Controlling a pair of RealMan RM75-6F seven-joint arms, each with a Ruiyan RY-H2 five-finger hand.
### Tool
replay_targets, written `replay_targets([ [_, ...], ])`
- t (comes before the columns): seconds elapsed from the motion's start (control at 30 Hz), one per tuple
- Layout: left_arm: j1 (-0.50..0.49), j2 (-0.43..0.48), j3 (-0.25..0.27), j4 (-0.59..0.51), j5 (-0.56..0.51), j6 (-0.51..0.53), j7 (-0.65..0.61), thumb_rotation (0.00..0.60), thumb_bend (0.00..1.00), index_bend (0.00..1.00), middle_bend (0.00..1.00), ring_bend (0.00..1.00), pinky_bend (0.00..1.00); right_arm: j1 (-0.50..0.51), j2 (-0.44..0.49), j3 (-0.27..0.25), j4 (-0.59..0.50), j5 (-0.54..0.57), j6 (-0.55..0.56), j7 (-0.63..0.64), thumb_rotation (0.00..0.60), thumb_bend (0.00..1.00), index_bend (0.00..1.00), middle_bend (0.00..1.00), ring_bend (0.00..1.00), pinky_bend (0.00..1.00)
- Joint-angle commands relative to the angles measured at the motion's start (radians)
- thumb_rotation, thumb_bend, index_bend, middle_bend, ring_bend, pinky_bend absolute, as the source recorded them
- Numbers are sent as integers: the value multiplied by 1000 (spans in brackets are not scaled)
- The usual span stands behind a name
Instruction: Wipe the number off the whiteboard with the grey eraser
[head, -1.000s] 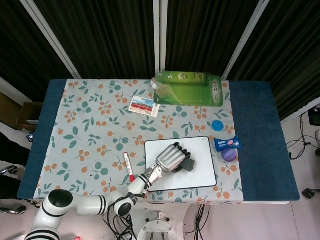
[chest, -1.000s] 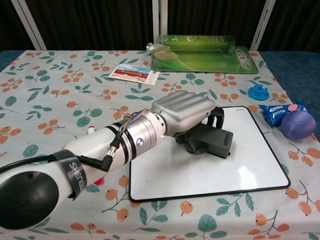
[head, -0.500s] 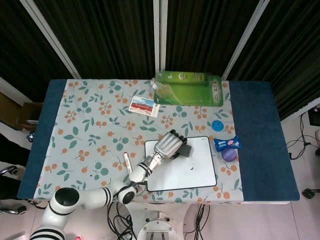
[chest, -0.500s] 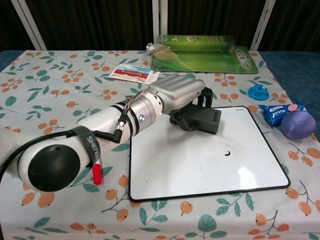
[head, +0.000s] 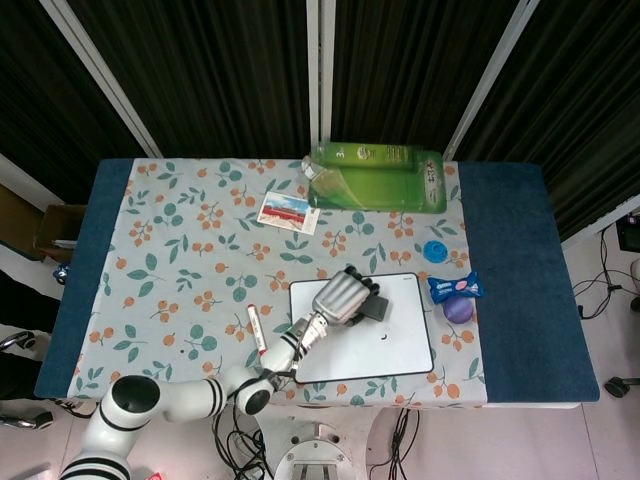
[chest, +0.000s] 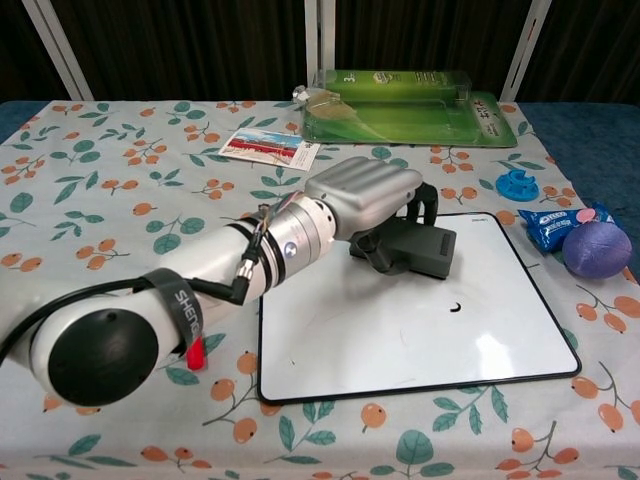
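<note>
Right now my left hand (chest: 368, 196) grips the grey eraser (chest: 415, 250), fingers curled over it, on the whiteboard (chest: 400, 340) near 1 small dark mark (chest: 456, 307).

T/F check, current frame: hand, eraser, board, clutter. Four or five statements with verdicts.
1. The left hand holds the grey eraser on the whiteboard. True.
2. The board is fully clean. False: a small dark mark remains.
3. The red-capped marker lies on the board. False: it lies on the cloth left of it.
4. A purple ball sits right of the board. True.
5. The right hand presses on the board. False: no right hand is in view.
</note>
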Motion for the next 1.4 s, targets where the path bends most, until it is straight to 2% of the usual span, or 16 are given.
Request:
replay_targets([
  [0.03, 6, -10, 4, -13, -2, 7, 0, 600, 483, 593, 590, 538, 295, 1, 1, 1, 2, 0, -1, -1, 600, 1000, 0, 0, 0, 0],
  [0.57, 74, -8, 92, -177, 20, 55, 55, 600, 485, 607, 602, 551, 294, 4, -10, -5, 18, -1, -17, 1, 600, 1000, 0, 0, 0, 0],
  [0.7, 82, -9, 99, -208, 30, 69, 81, 600, 485, 611, 606, 554, 294, 6, -13, -6, 19, -2, -18, 0, 600, 1000, 0, 0, 0, 0],
  [0.9, 78, -24, 74, -183, 15, 68, 122, 600, 495, 612, 606, 554, 294, 7, -14, -6, 20, -4, -20, -1, 600, 1000, 0, 0, 0, 0],
  [1.13, 73, -53, 39, -55, -9, 68, 139, 600, 505, 612, 608, 555, 294, 4, -10, -2, 18, 0, -13, 0, 600, 1000, 0, 0, 0, 0],
  [1.4, 80, -1, -44, -24, -21, 126, 109, 600, 507, 613, 608, 556, 294, 10, -12, -6, 12, -6, -24, -8, 600, 1000, 0, 0, 0, 0],
])
